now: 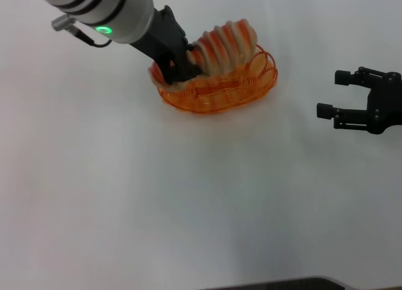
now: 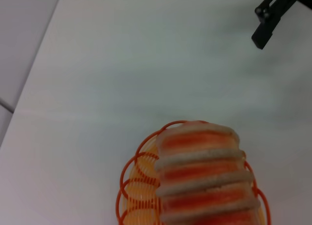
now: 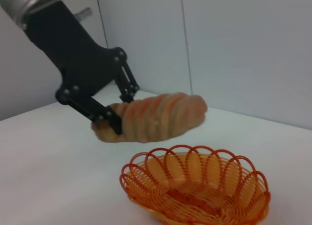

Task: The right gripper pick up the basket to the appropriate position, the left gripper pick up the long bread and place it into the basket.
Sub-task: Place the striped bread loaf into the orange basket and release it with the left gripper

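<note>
The long bread [image 1: 223, 45] hangs in my left tool [image 1: 179, 67], pinched at one end between the two black fingers [image 3: 109, 121], with the rest of the loaf reaching out beyond my fingertips. In the right wrist view it is clearly off the worktop [image 1: 188, 202] and above the basket [image 1: 217, 89], not touching the wire; the loaf lies roughly level, its free end a little higher than the gripped end. The left wrist view looks down along the loaf, with the basket's looped rim [image 2: 141, 157] showing around and beneath it, so the bread lies along the basket's length.

The basket sits upright on the white worktop directly under my left tool, with nothing lying in it.

My right tool [image 1: 336, 95] is well apart from the basket, off to the side opposite my left arm. Its fingers are spread wide and grip nothing, pointing toward the basket. The same tool shows as a dark tip [image 2: 268, 20] in the far corner of the left wrist view.
</note>
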Controlling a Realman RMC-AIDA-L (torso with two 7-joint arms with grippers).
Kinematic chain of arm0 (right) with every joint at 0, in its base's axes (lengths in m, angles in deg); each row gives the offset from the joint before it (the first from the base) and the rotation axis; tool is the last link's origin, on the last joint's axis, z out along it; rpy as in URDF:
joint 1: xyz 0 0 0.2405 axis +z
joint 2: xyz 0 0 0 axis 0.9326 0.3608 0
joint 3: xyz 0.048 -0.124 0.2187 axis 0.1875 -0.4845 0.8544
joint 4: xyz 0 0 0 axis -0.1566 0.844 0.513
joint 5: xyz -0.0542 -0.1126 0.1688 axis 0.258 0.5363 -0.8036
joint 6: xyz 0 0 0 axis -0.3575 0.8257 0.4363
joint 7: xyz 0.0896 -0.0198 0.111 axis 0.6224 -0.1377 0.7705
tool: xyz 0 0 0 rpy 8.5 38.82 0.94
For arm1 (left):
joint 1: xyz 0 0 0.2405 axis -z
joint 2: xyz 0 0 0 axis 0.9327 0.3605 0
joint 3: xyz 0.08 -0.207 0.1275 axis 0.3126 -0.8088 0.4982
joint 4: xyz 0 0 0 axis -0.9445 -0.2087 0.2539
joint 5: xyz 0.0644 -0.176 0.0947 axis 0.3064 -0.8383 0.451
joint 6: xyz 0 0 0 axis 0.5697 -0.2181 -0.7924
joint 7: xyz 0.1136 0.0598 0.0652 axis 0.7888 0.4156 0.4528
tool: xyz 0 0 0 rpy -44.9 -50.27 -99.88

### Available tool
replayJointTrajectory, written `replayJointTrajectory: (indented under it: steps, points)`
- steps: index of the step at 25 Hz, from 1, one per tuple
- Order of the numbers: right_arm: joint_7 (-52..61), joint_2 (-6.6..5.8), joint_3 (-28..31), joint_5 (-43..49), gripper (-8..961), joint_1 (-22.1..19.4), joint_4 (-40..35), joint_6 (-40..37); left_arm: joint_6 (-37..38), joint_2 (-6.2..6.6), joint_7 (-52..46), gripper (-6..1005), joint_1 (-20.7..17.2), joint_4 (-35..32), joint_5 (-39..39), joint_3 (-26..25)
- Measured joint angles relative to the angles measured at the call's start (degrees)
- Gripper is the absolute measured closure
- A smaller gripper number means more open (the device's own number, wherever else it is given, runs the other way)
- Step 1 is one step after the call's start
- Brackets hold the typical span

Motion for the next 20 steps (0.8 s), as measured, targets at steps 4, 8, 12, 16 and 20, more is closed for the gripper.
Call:
replayJointTrajectory:
  steps: [4,8,12,16,20]
  points:
    - [0.07,0.07,-0.04,0.0,63,0.02,0.0,-1.01,-3.51,0.04,1.83,694,1.93,5.21,0.05,0.35]
    - [0.27,0.18,-0.05,0.0,63,0.09,0.0,-1.33,-6.56,0.0,2.31,730,2.32,7.52,0.34,2.39]
    - [0.23,0.36,-0.05,-0.01,63,0.33,0.0,-1.37,-8.03,-0.04,2.63,766,2.73,8.85,0.05,3.75]
    - [0.22,0.44,-0.05,-0.01,62,0.55,0.0,-1.42,-10.42,-0.17,2.58,777,2.32,9.1,0.02,5.59]
    - [0.22,0.46,-0.05,-0.01,62,0.65,0.03,-1.39,-12.69,-0.26,2.17,781,2.11,10.13,-0.43,6.66]
